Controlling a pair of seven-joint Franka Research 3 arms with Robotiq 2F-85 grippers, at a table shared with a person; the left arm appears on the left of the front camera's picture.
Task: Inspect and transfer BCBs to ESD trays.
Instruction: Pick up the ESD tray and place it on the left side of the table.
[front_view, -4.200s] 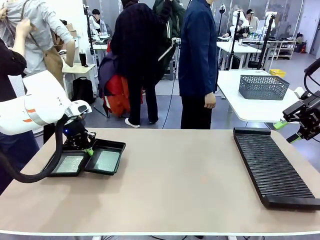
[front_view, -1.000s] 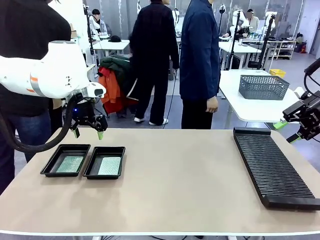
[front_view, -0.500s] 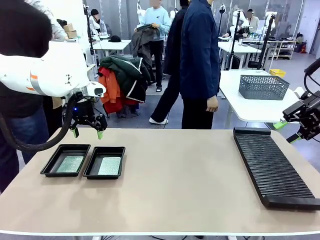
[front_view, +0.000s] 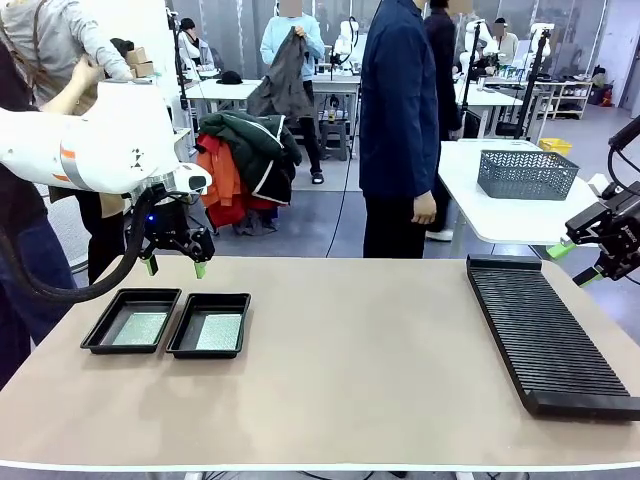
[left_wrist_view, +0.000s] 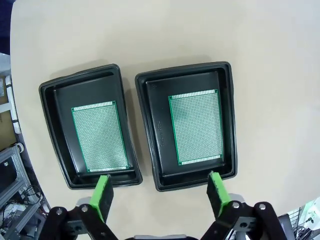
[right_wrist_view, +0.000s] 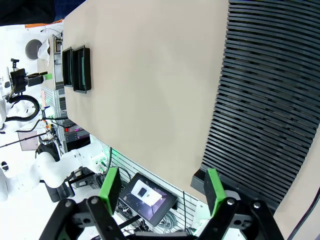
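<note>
Black trays (front_view: 132, 321) (front_view: 209, 326) sit side by side at the table's left, a board (front_view: 140, 328) (front_view: 217, 331) flat in each. Just beyond and above, left gripper (front_view: 175, 266) hovers, jaws apart, empty. Right gripper (front_view: 578, 265) spread too, far right.

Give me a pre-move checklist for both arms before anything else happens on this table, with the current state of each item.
1. Left gripper open and empty, raised above the trays: ok.
2. Left ESD tray holds one BCB lying flat on its floor: ok.
3. Right ESD tray holds one BCB lying flat, inside the rim: ok.
4. Trays side by side on the table, neither riding over the other: ok.
5. Right gripper open and empty, raised off to the right of the slotted rack: ok.
6. Any boards left in the rack slots: none visible from these angles; cannot tell for certain.
</note>
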